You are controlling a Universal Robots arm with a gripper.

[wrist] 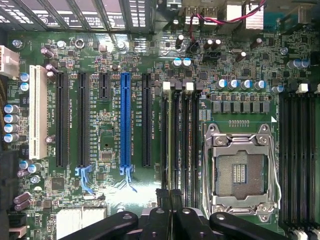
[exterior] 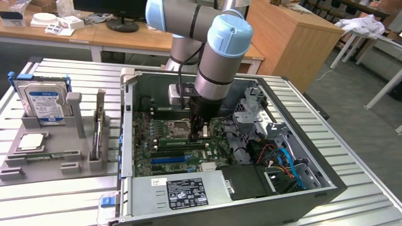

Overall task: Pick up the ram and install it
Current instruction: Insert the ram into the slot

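My gripper [exterior: 198, 133] is low inside the open computer case [exterior: 314, 188], over the motherboard's memory slots beside the empty processor socket [exterior: 179, 126]. In the wrist view the black fingers [wrist: 162, 210] are together, with the gripper [wrist: 170, 200] shut on the ram [wrist: 170, 145]. The ram appears edge-on as a thin pale green strip running along one of the black memory slots [wrist: 186, 140], next to the processor socket [wrist: 240, 172]. I cannot tell how deep it sits in the slot.
A grey holder [exterior: 56, 165] on the exterior view's left carries a hard drive [exterior: 44, 101], a square silver processor chip [exterior: 31, 141], and a second green stick [exterior: 44, 154]. Cables [exterior: 285, 162] and a drive cage [exterior: 257, 110] crowd the case's right side. More slots [wrist: 295, 150] lie beyond the socket.
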